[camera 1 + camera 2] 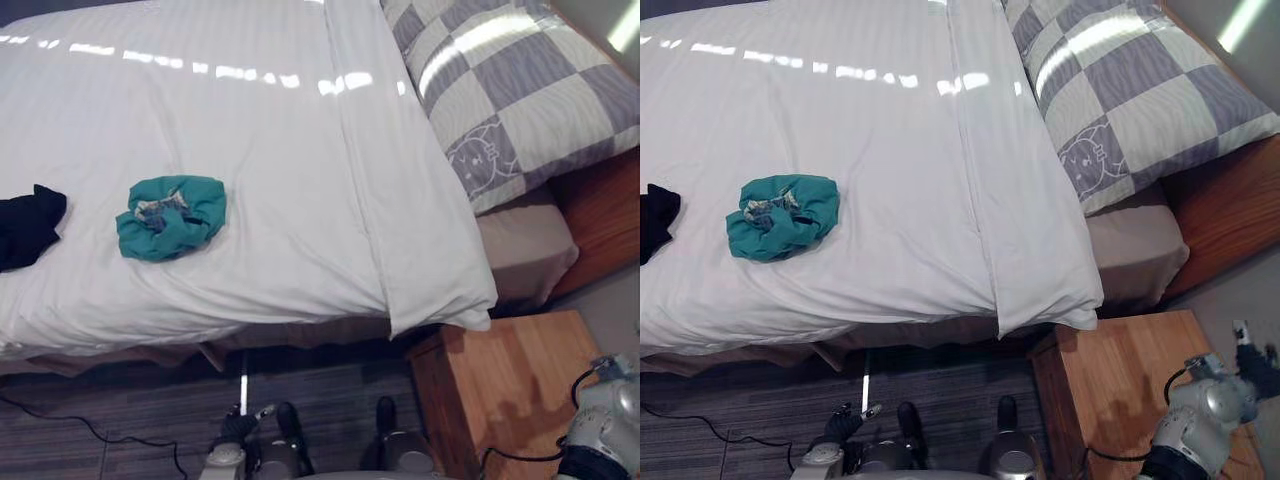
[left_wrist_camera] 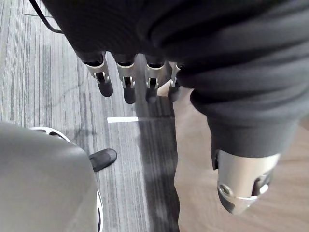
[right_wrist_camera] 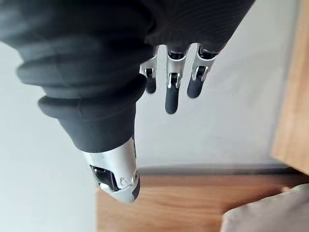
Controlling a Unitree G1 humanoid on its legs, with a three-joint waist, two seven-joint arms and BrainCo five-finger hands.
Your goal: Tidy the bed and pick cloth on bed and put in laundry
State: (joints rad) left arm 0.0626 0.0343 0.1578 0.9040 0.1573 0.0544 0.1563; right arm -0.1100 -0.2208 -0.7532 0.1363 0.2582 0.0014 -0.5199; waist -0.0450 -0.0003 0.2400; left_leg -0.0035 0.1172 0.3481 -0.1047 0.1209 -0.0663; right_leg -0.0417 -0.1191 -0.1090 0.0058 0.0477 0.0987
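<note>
A crumpled teal cloth [image 1: 170, 217] lies on the white duvet [image 1: 260, 120] near the bed's front edge. A black cloth [image 1: 28, 226] rests at the duvet's far left. My left hand [image 2: 126, 82] hangs low over the grey floor in front of the bed, well below the teal cloth, with its fingers straight and nothing in them. My right hand [image 3: 171, 92] hangs at the lower right beside the wooden nightstand [image 1: 510, 390], also with straight, empty fingers.
A grey-and-cream checkered pillow [image 1: 510, 90] lies at the head of the bed on the right. The beige mattress corner [image 1: 525, 250] and the wooden bed frame [image 1: 600, 210] show beneath it. Striped grey carpet [image 1: 120, 410] runs along the bed's front.
</note>
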